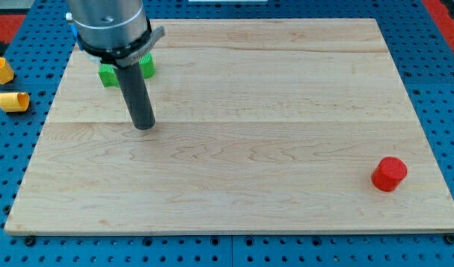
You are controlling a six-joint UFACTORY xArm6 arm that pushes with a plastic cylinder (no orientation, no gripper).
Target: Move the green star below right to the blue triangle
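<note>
Camera view: your upright rod rests my tip [144,126] on the desk [234,178], just below the partly hidden green blocks [108,74]; no end effector is fitted.

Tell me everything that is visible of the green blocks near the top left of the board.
The green blocks lie flat on the wooden board near its top-left corner. Two bright green blocks show, one on each side of the dark rod, which partly hides them, so a star shape cannot be confirmed. They look like painted wood or plastic. My tip rests on the board below them in the view; whether the rod touches either block cannot be told.
</note>
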